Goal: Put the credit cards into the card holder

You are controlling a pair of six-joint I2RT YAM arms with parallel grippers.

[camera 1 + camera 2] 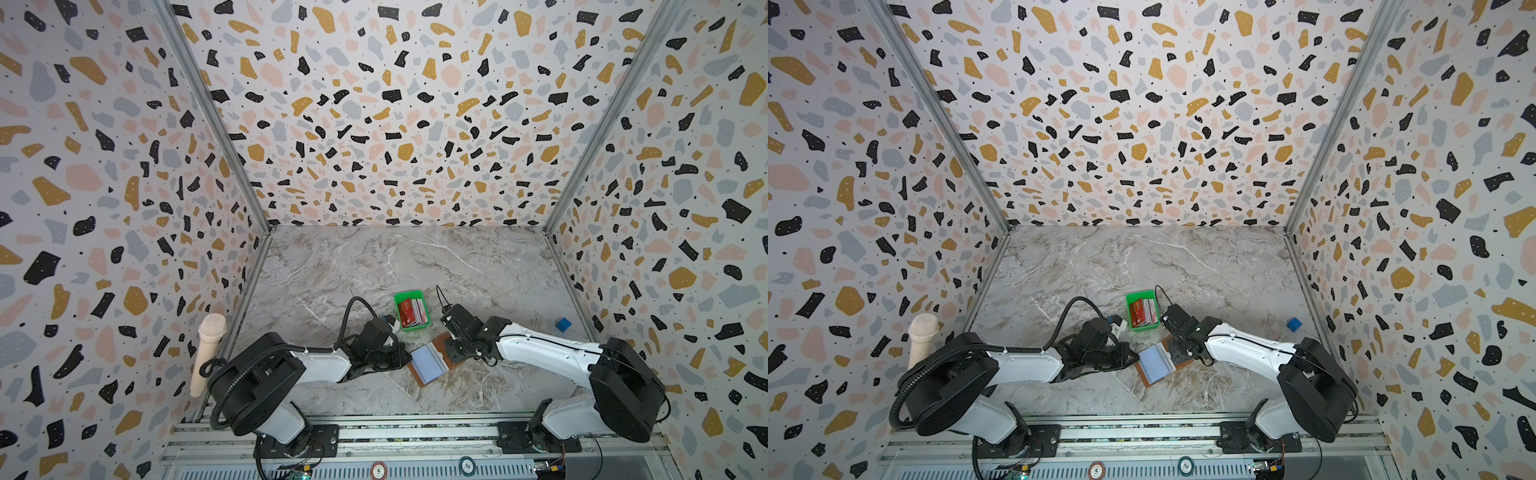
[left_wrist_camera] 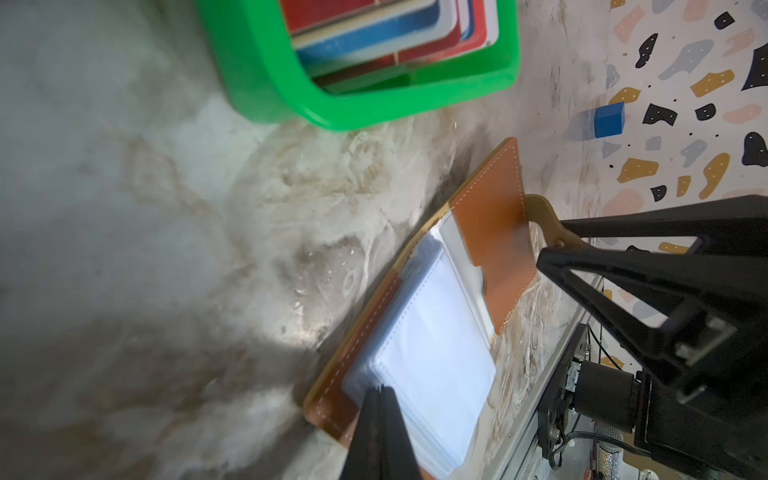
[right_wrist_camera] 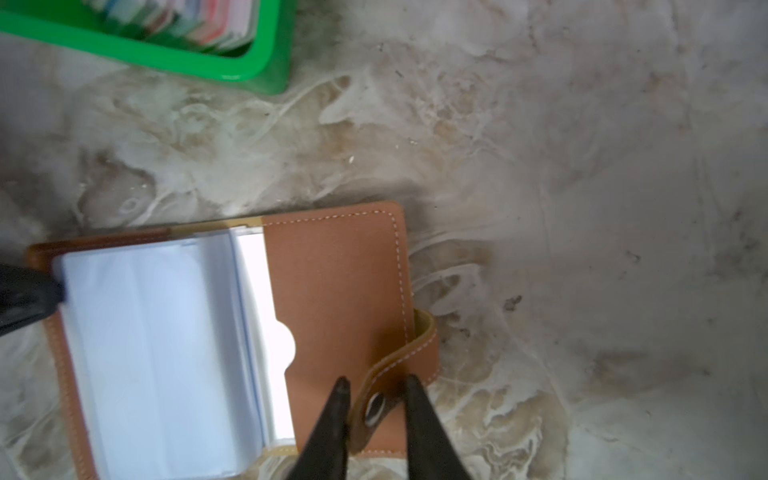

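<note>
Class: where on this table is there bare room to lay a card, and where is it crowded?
Bare: from green tray to back wall; from card holder to front rail. Crowded: at the card holder, where left gripper and right gripper sit.

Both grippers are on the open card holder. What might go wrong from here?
1. The right gripper pinches only the snap strap; pulling may drag or flip the card holder rather than steady it.
2. The shut left gripper bears on the plastic sleeves, which may crumple or slip.
</note>
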